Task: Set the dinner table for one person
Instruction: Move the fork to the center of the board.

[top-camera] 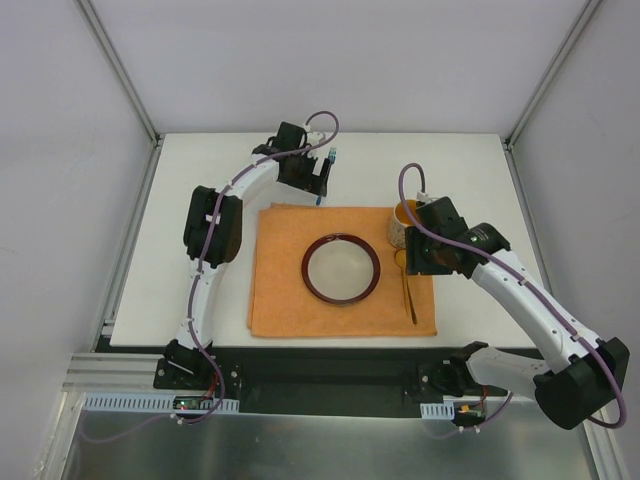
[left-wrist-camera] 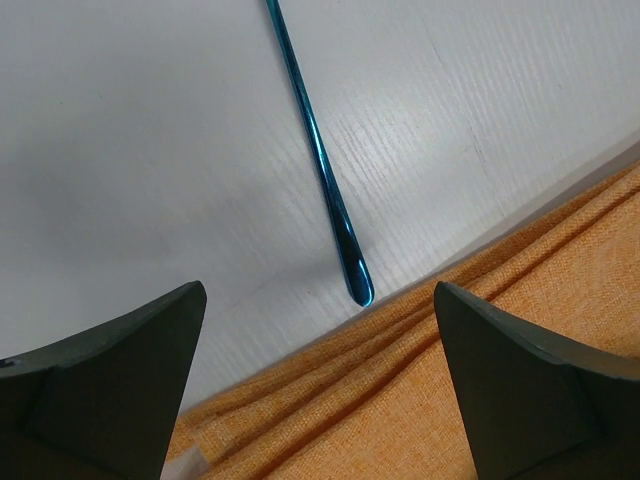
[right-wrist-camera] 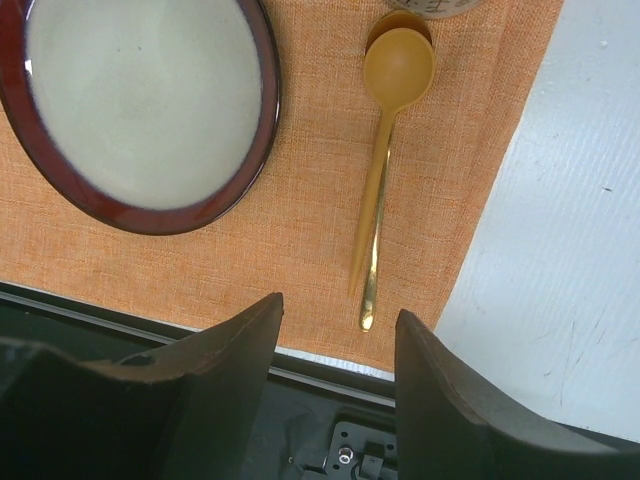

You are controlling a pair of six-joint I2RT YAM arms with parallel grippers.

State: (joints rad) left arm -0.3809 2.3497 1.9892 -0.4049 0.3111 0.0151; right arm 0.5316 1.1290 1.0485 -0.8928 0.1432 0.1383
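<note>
The white dinner table (top-camera: 210, 180) carries an orange placemat (top-camera: 290, 300). On the mat lies a plate (top-camera: 341, 268) with a dark red rim, also in the right wrist view (right-wrist-camera: 140, 100). A gold spoon (top-camera: 406, 285) lies to the plate's right (right-wrist-camera: 385, 150), below a yellow-and-white cup (top-camera: 402, 222). A blue utensil (top-camera: 327, 165) lies on the table beyond the mat's far edge, its handle tip (left-wrist-camera: 356, 285) touching the mat's rumpled edge (left-wrist-camera: 450, 350). My left gripper (left-wrist-camera: 318, 292) is open and empty above that tip (top-camera: 320, 188). My right gripper (right-wrist-camera: 338, 306) is open and empty above the spoon's handle (top-camera: 420, 262).
Grey frame posts (top-camera: 125, 70) rise at the table's far corners, with white walls behind. The black base rail (top-camera: 330, 372) runs along the near edge. Bare white table (right-wrist-camera: 560, 250) lies right of the mat.
</note>
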